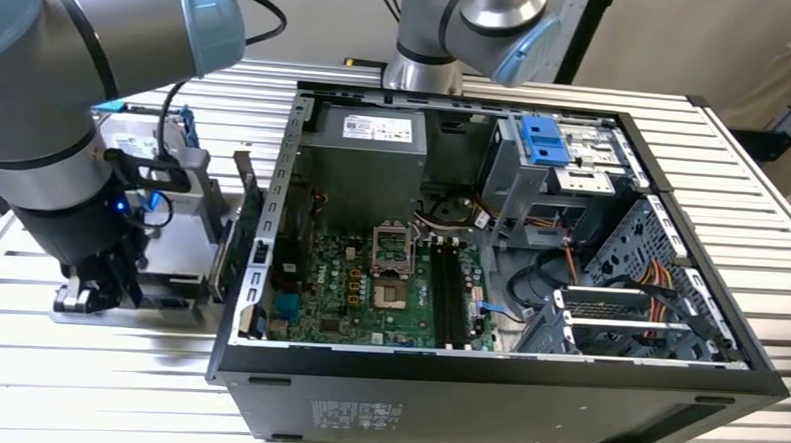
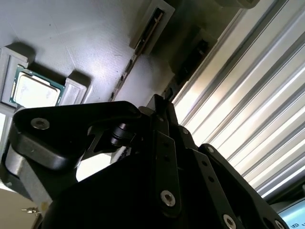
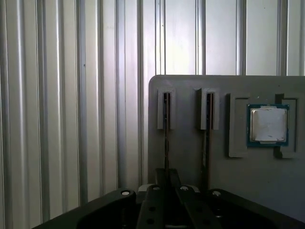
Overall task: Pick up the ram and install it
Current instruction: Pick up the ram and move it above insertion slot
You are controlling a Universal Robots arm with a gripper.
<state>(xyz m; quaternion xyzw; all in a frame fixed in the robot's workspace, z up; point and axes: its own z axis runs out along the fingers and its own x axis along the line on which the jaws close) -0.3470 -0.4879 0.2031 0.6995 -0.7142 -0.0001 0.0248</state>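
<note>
The ram (image 3: 166, 143) stood on edge in a narrow slot of a flat grey holder block (image 3: 186, 152), showing as a thin dark strip. A second such strip (image 3: 206, 143) stood in the neighbouring slot, with a square silver processor chip (image 3: 268, 125) beyond. The black gripper (image 3: 167, 177) hung directly over the ram; it was closed. Low at the exterior view's left, the holder sat on the ribbed metal desk (image 1: 95, 389), bare slats around it, beside the open black computer case (image 1: 495, 391).

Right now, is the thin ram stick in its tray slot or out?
In: the thin ram stick stands on edge in a slot of the grey tray.
</note>
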